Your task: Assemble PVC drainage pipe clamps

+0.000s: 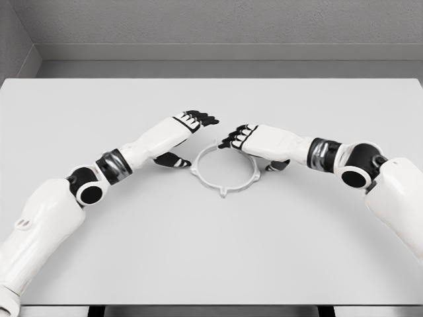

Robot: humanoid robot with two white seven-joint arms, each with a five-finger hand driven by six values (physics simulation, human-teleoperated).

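Note:
A white ring-shaped pipe clamp (225,189) with small lugs on its rim lies flat on the grey table (211,251), just right of the middle. My left hand (195,120) hovers at the ring's upper left, fingers extended and relaxed, thumb (173,160) down near the ring's left lug, holding nothing. My right hand (239,137) reaches in over the ring's upper right edge, its black fingertips curled down at the rim. Whether they touch the ring I cannot tell. No second clamp part shows.
The table's back edge stands a little way from a grey wall (211,26). Both white forearms angle in from the lower corners across the table.

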